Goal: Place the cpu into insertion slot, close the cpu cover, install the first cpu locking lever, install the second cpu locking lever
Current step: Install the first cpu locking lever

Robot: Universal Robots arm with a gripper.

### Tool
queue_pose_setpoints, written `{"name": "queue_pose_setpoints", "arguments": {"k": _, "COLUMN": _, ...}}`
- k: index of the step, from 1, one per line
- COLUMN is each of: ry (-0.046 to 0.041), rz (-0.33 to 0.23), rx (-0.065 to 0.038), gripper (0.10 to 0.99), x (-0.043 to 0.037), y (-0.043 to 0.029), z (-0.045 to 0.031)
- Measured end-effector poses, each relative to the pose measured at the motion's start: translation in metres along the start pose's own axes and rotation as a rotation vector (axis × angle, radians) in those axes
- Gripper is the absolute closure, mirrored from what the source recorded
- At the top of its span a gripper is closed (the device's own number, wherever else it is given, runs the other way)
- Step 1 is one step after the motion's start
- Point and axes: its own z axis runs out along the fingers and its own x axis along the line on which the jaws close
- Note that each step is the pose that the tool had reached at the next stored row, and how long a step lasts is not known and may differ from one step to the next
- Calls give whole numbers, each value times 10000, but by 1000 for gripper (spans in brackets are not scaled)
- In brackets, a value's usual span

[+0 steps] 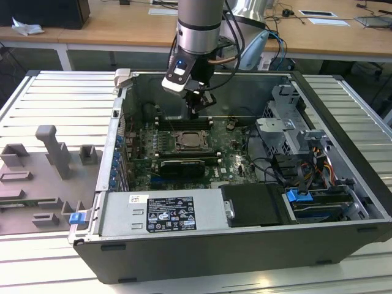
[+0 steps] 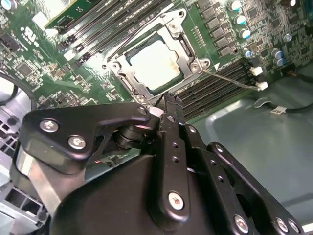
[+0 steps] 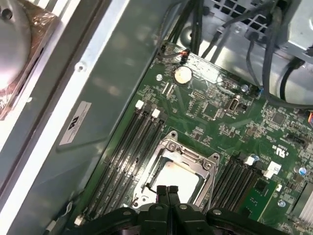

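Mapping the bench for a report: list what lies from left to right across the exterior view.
grey moulded fixture → silver case latch → cpu → silver drive cage

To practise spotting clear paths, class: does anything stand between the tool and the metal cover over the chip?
Nothing visible does. The tool, its fingers shut, hovers close to one edge of the cover, with only open air between them. The cover lies closed around the chip.

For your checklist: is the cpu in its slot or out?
In: the cpu lies flat and seated, the cpu cover framing it.
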Motion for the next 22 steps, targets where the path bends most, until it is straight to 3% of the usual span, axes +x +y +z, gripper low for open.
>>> {"name": "queue_pose_setpoints", "arguments": {"k": 22, "ry": 106, "rz": -3566, "rx": 111, "gripper": 980, "x": 0, "y": 0, "z": 10}}
